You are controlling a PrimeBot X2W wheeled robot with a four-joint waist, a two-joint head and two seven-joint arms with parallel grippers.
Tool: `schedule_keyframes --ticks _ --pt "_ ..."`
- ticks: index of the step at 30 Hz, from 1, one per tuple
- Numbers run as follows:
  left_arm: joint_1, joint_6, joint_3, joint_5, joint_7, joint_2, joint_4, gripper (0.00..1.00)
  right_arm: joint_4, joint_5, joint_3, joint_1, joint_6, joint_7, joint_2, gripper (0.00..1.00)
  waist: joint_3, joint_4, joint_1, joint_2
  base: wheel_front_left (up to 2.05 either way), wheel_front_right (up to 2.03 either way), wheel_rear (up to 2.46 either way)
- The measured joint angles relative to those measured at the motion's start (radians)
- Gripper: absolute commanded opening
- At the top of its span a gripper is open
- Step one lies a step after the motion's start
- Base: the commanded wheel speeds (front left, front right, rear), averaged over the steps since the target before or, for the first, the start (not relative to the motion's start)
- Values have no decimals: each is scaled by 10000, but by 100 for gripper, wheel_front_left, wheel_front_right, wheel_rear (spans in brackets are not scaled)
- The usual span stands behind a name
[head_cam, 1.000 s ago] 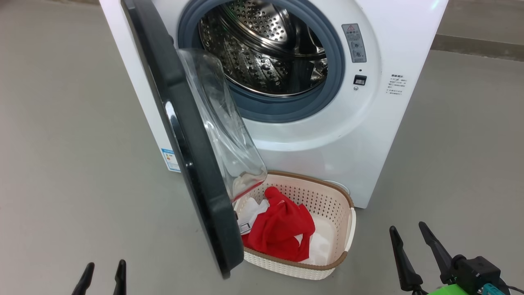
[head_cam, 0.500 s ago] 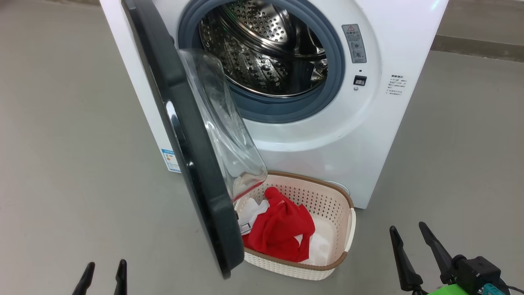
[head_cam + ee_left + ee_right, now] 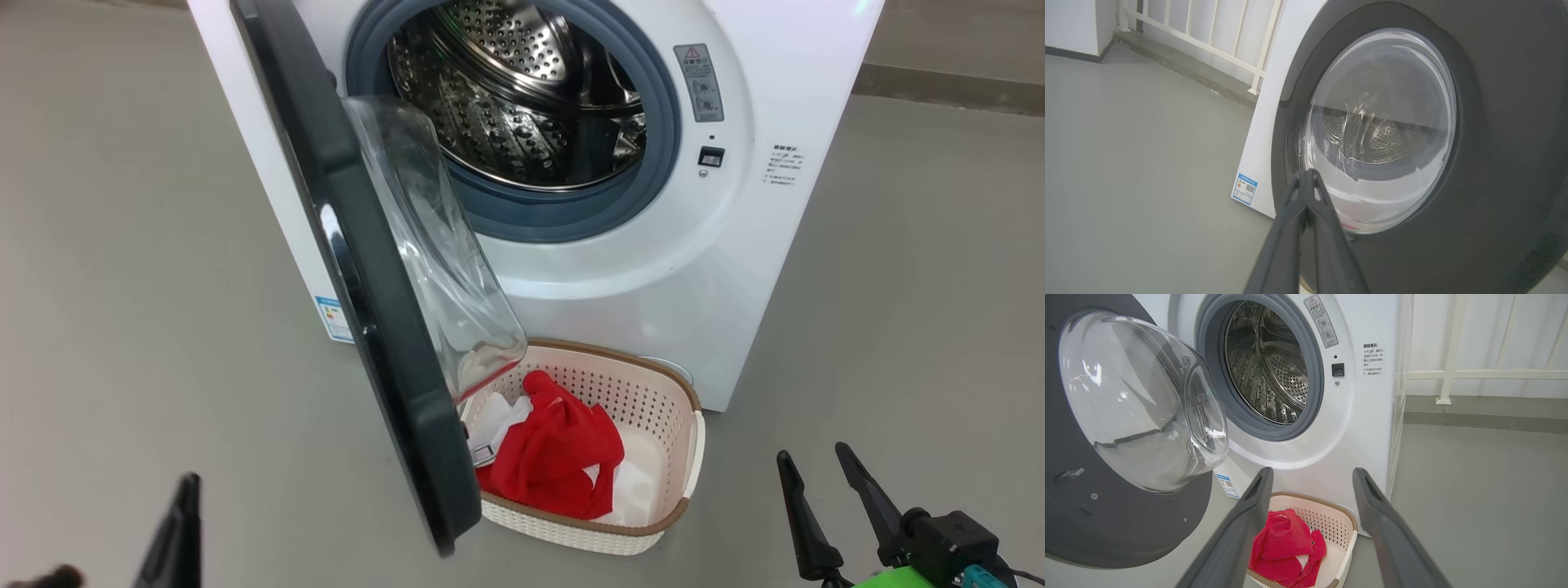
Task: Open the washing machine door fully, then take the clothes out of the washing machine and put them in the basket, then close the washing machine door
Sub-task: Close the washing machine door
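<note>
The washing machine door [image 3: 371, 310] stands swung out at centre left of the head view. Its black rim is edge-on, and its glass bowl bulges toward the washing machine [image 3: 653, 269], whose steel drum [image 3: 522, 98] gapes at the upper middle. Under the door's lower edge the basket [image 3: 690, 445] sits on the floor [image 3: 122, 245] just before the machine, with the red clothes [image 3: 555, 457] heaped inside. The left gripper [image 3: 189, 490], at the lower left, is clenched on nothing, left of the door and apart from it. In the left wrist view its tips point at the door's outer glass. The right gripper [image 3: 812, 454], at the lower right, is spread wide and empty, right of the basket and clear of it.
</note>
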State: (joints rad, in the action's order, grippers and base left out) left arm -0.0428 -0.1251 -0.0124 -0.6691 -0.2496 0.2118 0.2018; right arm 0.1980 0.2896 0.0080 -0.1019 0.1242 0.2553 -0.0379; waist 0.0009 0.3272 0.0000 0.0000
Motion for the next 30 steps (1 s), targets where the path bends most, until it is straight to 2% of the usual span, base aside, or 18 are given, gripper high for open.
schedule_keyframes --ticks 4,9,11,14,17,21,27,30 --pt "246 0 -274 -2424 0 136 -401 0 -2 0 -2 1 0 0 0 100 49 -54 1 0 0 0 0" --pt "604 2 -215 -6669 27 500 -1185 0 -2 2 -4 17 0 0 0 100 116 -144 0 0 0 0 0" --pt "679 2 -180 -8111 516 761 -1597 0 -2 2 -10 28 0 0 0 100 150 -171 0 0 0 0 0" --pt "693 2 -182 -9781 2008 963 -2038 0 -2 10 -12 30 0 0 0 100 204 -204 0 0 0 0 0" --pt "709 2 -207 -10613 3567 1001 -2297 0 -2 10 -17 33 0 0 0 100 262 -231 0 0 0 0 0" --pt "723 2 -174 -10826 5473 1160 -2502 0 -2 10 -17 35 0 0 0 100 324 -281 0 0 0 0 0" --pt "895 2 -268 -10851 7451 957 -2650 0 -6 10 -15 53 0 0 0 100 448 -367 1 0 0 0 0" --pt "947 2 -437 -10786 8078 763 -2650 0 -10 10 -17 84 0 0 0 100 514 -429 0 0 0 0 0"
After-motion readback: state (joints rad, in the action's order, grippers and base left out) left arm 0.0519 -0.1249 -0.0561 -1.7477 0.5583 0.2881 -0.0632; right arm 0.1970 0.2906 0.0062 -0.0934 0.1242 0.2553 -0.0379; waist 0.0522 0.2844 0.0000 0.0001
